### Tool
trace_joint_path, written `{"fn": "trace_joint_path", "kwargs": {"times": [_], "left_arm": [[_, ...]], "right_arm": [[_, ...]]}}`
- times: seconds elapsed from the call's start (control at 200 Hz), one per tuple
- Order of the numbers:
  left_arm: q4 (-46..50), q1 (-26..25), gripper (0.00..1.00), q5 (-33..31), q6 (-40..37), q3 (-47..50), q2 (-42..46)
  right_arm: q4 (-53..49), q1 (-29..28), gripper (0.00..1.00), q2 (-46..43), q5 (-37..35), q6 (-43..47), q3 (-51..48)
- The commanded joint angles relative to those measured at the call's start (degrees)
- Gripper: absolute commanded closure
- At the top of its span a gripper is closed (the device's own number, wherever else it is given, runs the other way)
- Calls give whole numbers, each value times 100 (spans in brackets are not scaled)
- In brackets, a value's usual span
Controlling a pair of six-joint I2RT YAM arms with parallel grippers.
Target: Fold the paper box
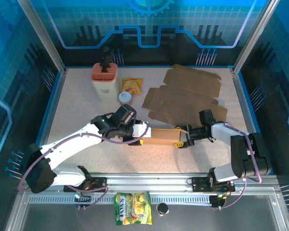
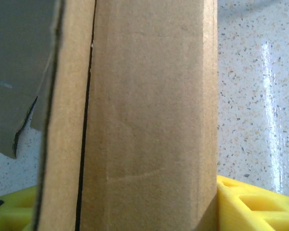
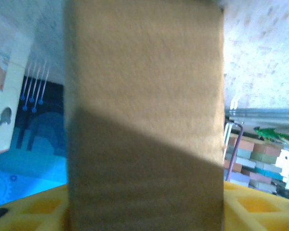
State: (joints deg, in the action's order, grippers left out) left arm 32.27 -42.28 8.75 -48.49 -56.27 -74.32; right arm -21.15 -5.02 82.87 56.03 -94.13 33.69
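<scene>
On speckled table [image 1: 79,103], seemingly corrugated box [image 1: 161,136]

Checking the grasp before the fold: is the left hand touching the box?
Touching. In the left wrist view the box sits between the left hand's yellow fingers, and its right edge butts straight against one finger with no gap.
</scene>
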Motion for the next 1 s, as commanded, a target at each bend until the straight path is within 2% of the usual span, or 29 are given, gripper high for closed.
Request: {"fn": "trace_joint_path", "kwargs": {"times": [0.0, 0.13, 0.22, 0.355, 0.515, 0.585, 0.655, 0.77, 0.85, 0.915, 0.995], "left_arm": [[49, 126, 40, 284, 205, -182, -142], [175, 257, 41, 298, 501, -308, -263], [319, 320, 44, 364, 699, -425, -377], [444, 381, 46, 345, 968, -575, -518], [689, 466, 46, 119, 1316, -793, -633], [769, 487, 46, -11, 1482, -833, -637], [803, 501, 46, -103, 1645, -817, -578], [918, 545, 45, -146, 1880, -777, -474], [953, 563, 45, -126, 1963, -686, -400], [985, 582, 45, -126, 1997, -625, -369], [1011, 603, 45, -128, 2021, -596, -333]], "right_arm": [[-606, 246, 32, 117, -522, 293, 307], [-1772, 461, 21, -24, -999, 1213, 1311], [-2039, 628, 17, -126, -1158, 1422, 1632], [-2077, 860, 16, -499, -1638, 1502, 1907], [-2742, 733, 19, -1266, -2961, 2157, 2591], [-2942, 441, 22, -1654, -3587, 2379, 2745], [-2829, -82, 25, -2067, -4137, 2396, 2645], [-2209, -1357, 31, -2535, -4892, 2023, 2217], [-1320, -2196, 33, -2678, -5451, 1693, 1856], [-629, -2698, 33, -2597, -5652, 1545, 1702], [-397, -3007, 32, -2318, -5627, 1467, 1713]]}}
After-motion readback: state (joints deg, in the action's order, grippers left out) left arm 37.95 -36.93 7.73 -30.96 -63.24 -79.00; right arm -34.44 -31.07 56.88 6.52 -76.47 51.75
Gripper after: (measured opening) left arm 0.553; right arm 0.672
